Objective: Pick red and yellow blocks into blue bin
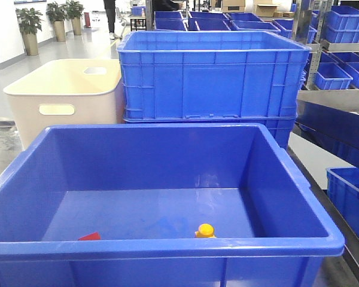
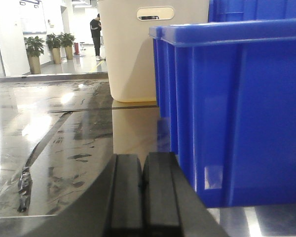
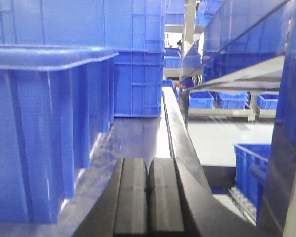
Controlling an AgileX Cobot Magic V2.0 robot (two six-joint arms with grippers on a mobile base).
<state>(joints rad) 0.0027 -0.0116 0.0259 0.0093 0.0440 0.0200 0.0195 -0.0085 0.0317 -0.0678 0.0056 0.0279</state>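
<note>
The large blue bin [image 1: 161, 245] fills the front view. On its floor near the front wall lie the red block [image 1: 90, 236] and the yellow studded block [image 1: 205, 231], both partly hidden by the front rim. My left gripper [image 2: 143, 170] is shut and empty, raised above the table to the left of the bin's outer wall [image 2: 237, 113]. My right gripper [image 3: 148, 173] is shut and empty, raised above the table to the right of the bin's outer wall [image 3: 44, 128]. Neither gripper shows in the front view.
A cream tub [image 1: 66, 95] with oval handle holes stands behind the bin at left, also in the left wrist view [image 2: 138, 49]. A second tall blue crate [image 1: 212, 78] stands behind the bin. Steel shelving with smaller blue crates [image 1: 341, 54] is at right, beyond the table edge [image 3: 180, 128].
</note>
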